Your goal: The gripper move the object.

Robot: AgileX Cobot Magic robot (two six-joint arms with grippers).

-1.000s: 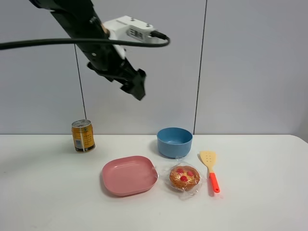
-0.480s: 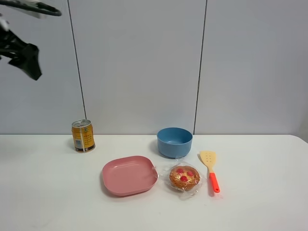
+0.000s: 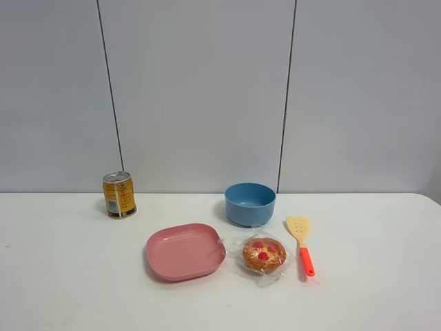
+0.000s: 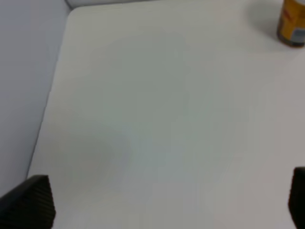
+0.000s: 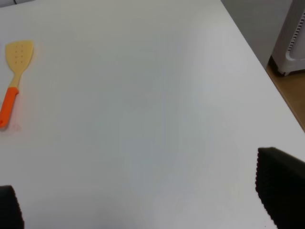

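Note:
The object, a round golden-brown pastry (image 3: pixel 264 254) with red spots in clear plastic wrap, lies on the white table between the pink plate (image 3: pixel 185 250) and the spatula (image 3: pixel 302 241). No arm or gripper shows in the exterior high view. In the left wrist view my left gripper (image 4: pixel 162 202) is open and empty above bare table near the table's left edge. In the right wrist view my right gripper (image 5: pixel 143 200) is open and empty above bare table near the right edge. The pastry is out of both wrist views.
A blue bowl (image 3: pixel 250 203) stands behind the pastry. A gold can (image 3: pixel 119 194) stands at the back left and also shows in the left wrist view (image 4: pixel 291 21). The yellow spatula with an orange handle also shows in the right wrist view (image 5: pixel 14 76).
The left arm, high above the table a second ago, has swung left and left the exterior high view. The things on the table have not moved.

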